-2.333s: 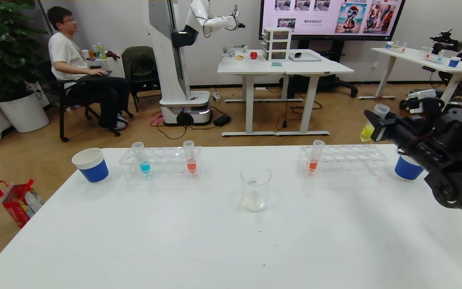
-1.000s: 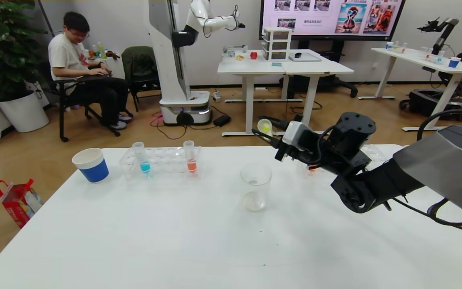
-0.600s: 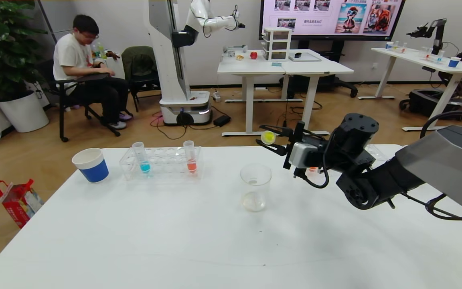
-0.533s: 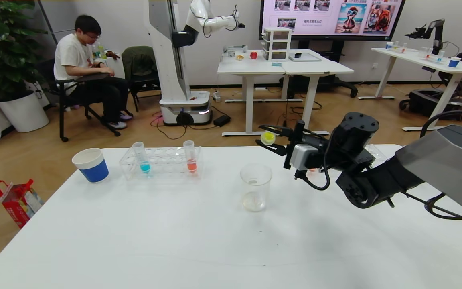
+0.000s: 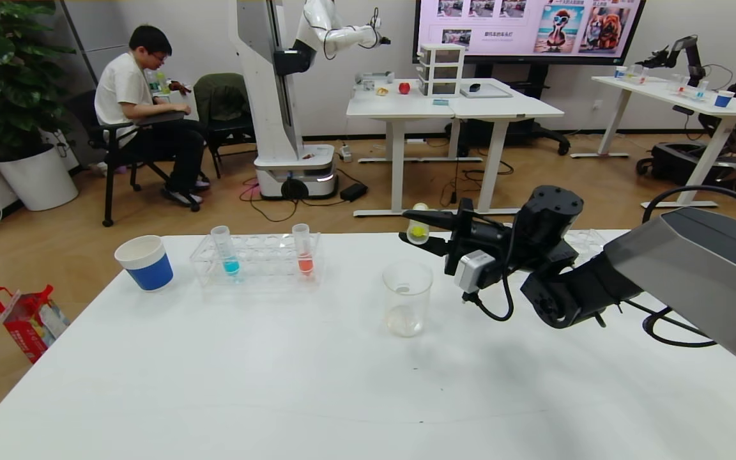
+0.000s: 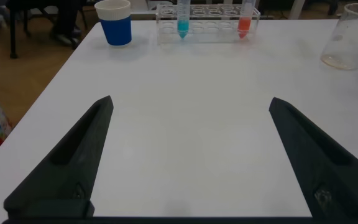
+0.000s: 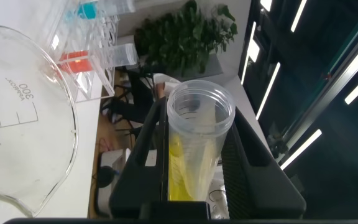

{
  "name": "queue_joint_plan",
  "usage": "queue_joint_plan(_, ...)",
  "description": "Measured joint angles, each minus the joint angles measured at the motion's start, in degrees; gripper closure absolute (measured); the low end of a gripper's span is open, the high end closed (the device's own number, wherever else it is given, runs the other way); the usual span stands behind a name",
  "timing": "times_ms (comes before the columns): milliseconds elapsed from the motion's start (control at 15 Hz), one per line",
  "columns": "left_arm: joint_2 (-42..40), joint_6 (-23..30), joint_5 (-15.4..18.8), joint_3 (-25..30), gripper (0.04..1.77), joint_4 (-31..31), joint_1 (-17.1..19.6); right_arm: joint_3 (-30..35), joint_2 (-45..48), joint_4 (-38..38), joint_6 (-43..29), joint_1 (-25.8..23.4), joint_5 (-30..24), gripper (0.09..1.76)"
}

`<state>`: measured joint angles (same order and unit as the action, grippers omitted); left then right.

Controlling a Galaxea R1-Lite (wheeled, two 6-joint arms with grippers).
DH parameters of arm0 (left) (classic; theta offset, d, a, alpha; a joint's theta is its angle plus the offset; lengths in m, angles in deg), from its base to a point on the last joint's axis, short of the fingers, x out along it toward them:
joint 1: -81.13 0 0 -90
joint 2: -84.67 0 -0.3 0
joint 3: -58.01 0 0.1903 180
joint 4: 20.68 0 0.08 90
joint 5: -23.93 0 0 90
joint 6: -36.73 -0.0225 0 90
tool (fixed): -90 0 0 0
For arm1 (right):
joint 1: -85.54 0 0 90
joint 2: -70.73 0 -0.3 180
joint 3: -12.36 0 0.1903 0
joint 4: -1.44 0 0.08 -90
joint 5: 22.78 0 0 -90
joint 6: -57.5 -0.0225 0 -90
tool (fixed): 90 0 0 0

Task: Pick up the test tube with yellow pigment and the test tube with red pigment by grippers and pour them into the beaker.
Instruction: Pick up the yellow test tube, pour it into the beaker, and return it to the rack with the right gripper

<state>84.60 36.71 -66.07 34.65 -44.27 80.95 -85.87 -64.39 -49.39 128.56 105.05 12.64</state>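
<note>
- While my right gripper (image 5: 420,231) hangs in the air just behind and above the beaker (image 5: 407,298), its two fingers are clamped on the test tube with yellow pigment (image 5: 417,225).
- The tube is tipped well over toward level, its long axis running crosswise between my fingers; its open mouth faces my right wrist camera, which looks straight down into it.
- Yellow liquid (image 7: 185,168) lies pooled along one side of the tube's wall, short of the rim.
- The beaker stands upright on the white table (image 5: 278,383), just below and in front of my right fingertips, not touching them; only a faint film shows at its bottom.
- The test tube with red pigment (image 5: 303,250) stands upright in a clear rack (image 5: 256,259), well off to the left of my right gripper, near a tube with blue liquid (image 5: 225,250).
- My left gripper (image 6: 188,155) is low over the table's near side, fingers spread wide and holding nothing, pointing toward that rack and a blue paper cup (image 6: 116,22).
</note>
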Motion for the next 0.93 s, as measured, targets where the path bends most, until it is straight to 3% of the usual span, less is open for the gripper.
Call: queue_joint_plan(933, 0.0, 0.0, 0.0, 0.0, 0.06, 0.0, 0.0, -6.1, -4.5, 4.0, 11.1, -0.6, -0.1, 1.35)
